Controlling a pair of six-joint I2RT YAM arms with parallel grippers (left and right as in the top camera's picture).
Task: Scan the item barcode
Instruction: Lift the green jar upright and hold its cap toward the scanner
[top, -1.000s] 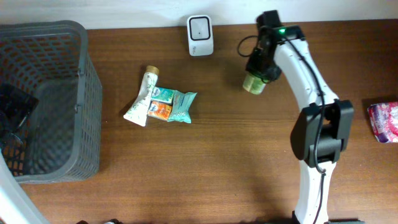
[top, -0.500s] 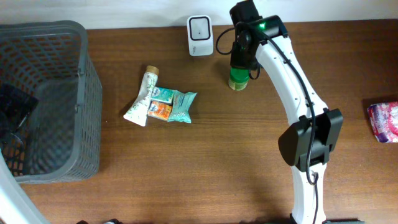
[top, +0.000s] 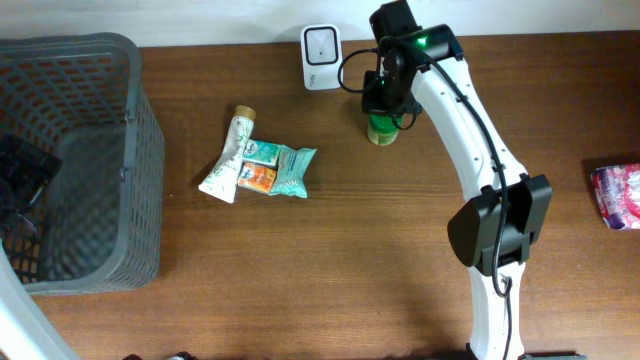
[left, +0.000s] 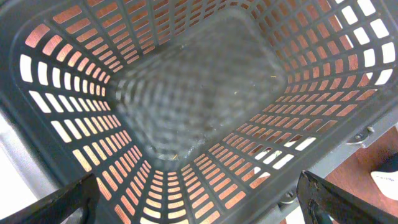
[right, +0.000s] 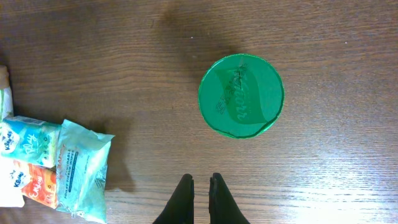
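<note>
The green cup (right: 241, 95) has a round foil-like lid with raised script, which is too faint to read. The lid's face shows only in the right wrist view, since overhead the arm partly hides it. The cup stands upright on the brown wood-grain worktop (top: 400, 260), just near and right of the white scanner (top: 322, 57). The right pincer (right: 200, 198) hangs beside the cup, apart from it, its black fingers pressed together on nothing. Further left lie glossy teal and orange pouches (right: 59, 168) with unreadable print, and overhead a cream tube (top: 230, 155) touches them. The left pincer (left: 198, 210) stands wide above the grey plastic lattice basket (left: 199, 99).
</note>
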